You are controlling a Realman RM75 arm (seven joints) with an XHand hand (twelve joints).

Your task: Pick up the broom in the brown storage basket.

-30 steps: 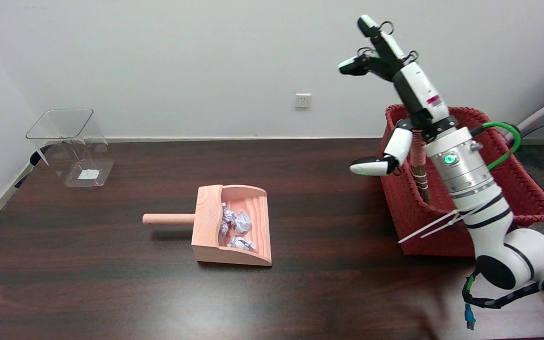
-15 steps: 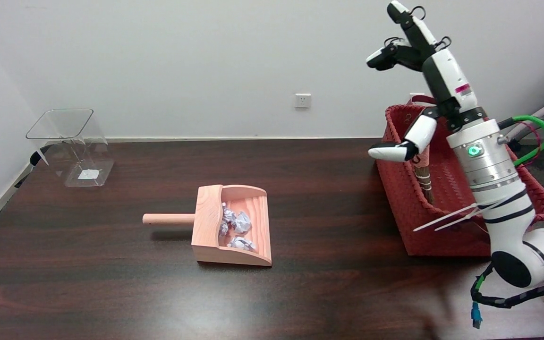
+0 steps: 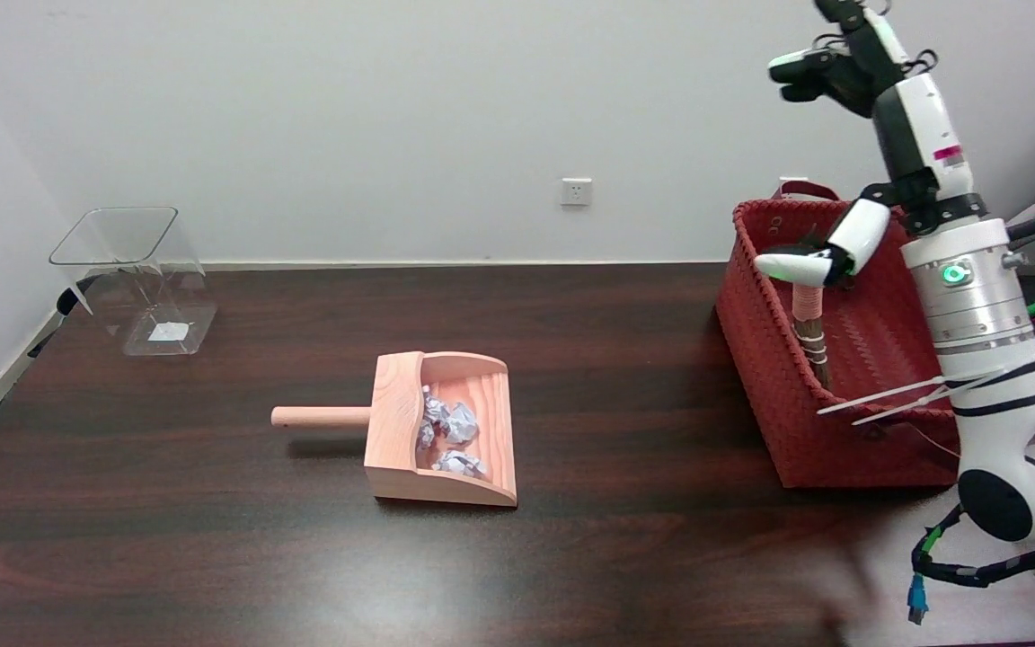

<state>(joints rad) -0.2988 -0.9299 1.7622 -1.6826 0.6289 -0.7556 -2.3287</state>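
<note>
At your far left a clear plastic bin [image 3: 136,279] stands on the dark desk [image 3: 212,539], with a small white label on its floor that is too small to read. Near the middle lies a wooden dustpan [image 3: 441,429], handle pointing left, holding crumpled paper balls [image 3: 447,431]. On the wall behind it is a white socket [image 3: 576,191]; no writing on it can be read. Further right sits the brown storage basket [image 3: 787,395], woven, of a reddish tone. The broom [image 3: 810,331] leans inside against its left wall, handle end up. Your right hand [image 3: 877,135] is raised above the basket, fingers spread wide and holding nothing; its thumb tip hangs just over the broom's handle. A small red label on the hand's back is illegible.
</note>
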